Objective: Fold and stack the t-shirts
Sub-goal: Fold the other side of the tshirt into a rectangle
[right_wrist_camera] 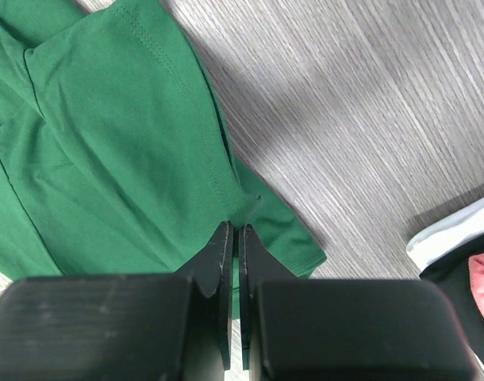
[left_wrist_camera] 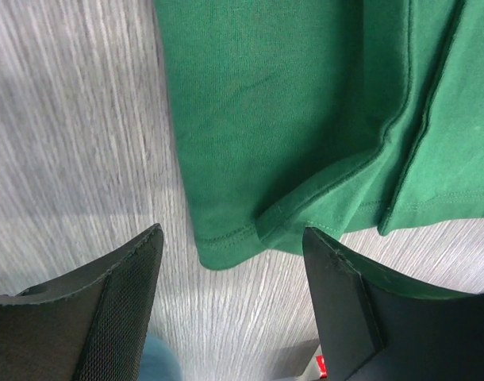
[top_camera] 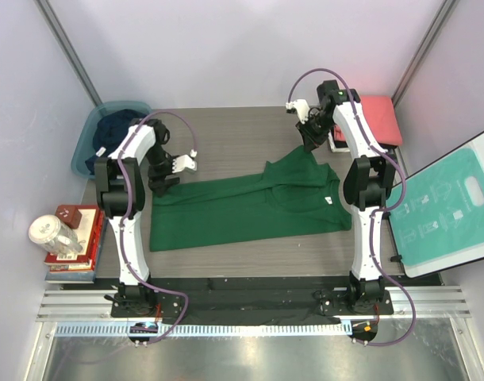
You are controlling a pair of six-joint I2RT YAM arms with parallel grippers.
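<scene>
The dark green t-shirt (top_camera: 250, 202) lies spread across the middle of the table, partly folded lengthwise. My right gripper (top_camera: 311, 143) is shut on the green shirt's sleeve at its far right corner; the right wrist view shows the jaws (right_wrist_camera: 236, 230) pinching a fold of green cloth (right_wrist_camera: 115, 143). My left gripper (top_camera: 167, 182) is open just above the shirt's left hem corner (left_wrist_camera: 226, 250), which lies between the fingers (left_wrist_camera: 123, 294) without being touched. A navy shirt (top_camera: 119, 131) sits in the teal tub. Folded coral-red, black and white shirts (top_camera: 377, 119) are stacked at the back right.
The teal tub (top_camera: 87, 147) stands at the back left. A stack of books with a jar (top_camera: 67, 238) sits at the left edge. The teal-and-white instruction board (top_camera: 448, 210) leans at the right. The stack's edge shows in the right wrist view (right_wrist_camera: 464, 254).
</scene>
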